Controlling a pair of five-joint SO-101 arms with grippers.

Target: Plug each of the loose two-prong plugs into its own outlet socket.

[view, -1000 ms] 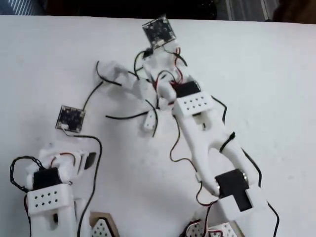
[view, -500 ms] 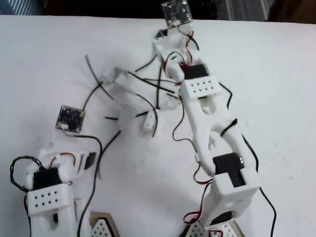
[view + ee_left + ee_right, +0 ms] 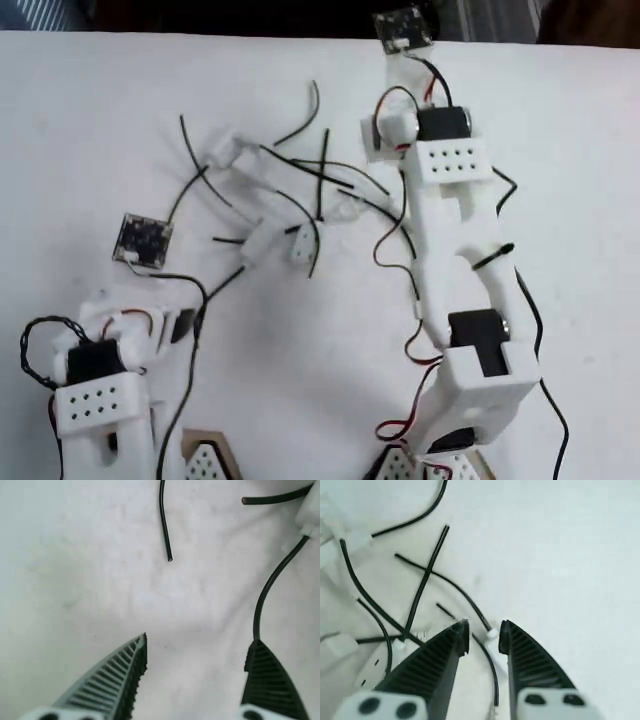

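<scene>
Roughly at the middle of the table (image 3: 560,200), between the two arms, four white connector pieces are lying in a tangle of black leads (image 3: 300,165); which are plugs and which are sockets cannot be told. The far-left piece (image 3: 226,151) is lying slantwise, its long axis running from near-left to far-right. The long piece (image 3: 262,240) is slanting the same way. The blocky piece (image 3: 300,246) just beside it is pointing its long axis toward the near edge. The small piece (image 3: 346,207) is sitting close to the right arm (image 3: 455,250).

The right gripper (image 3: 484,625) is hanging over the tangle with its claw narrowed to a slim gap. A white-tipped lead end (image 3: 491,634) is lying in that gap without filling it. The left gripper (image 3: 200,641) is hovering over the table with its claw spread wide, gripping nothing, and one black wire end (image 3: 165,530) is lying ahead of it.
</scene>
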